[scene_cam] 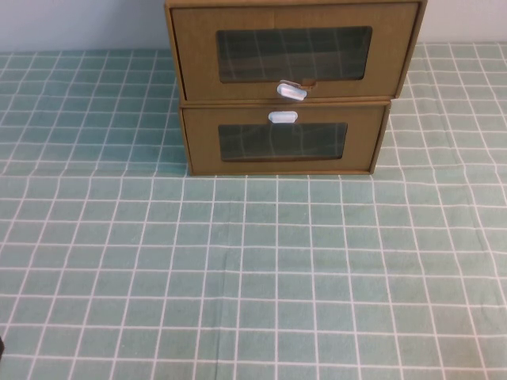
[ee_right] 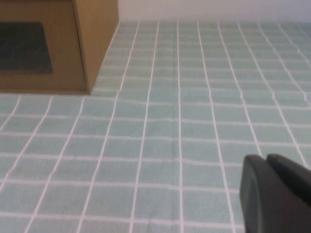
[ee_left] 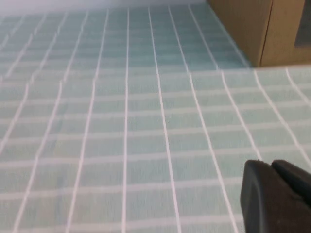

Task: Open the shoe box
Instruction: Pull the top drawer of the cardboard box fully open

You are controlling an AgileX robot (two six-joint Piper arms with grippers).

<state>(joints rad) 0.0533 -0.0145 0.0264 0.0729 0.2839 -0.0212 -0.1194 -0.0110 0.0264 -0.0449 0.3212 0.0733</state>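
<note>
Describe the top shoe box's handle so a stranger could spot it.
Two brown cardboard shoe boxes stand stacked at the far side of the green checked tablecloth; left gripper and right gripper hover over the cloth, away from them. The top box's white handle sits below its window, tilted, unlike the level lower handle.

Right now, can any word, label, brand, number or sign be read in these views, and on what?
No readable text anywhere.
Upper shoe box and lower shoe box: plain brown card, no print.
Checked tablecloth: grid lines only.
Left gripper, over the cloth left of the boxes, and right gripper, over the cloth right of them: plain black, unmarked.
</note>
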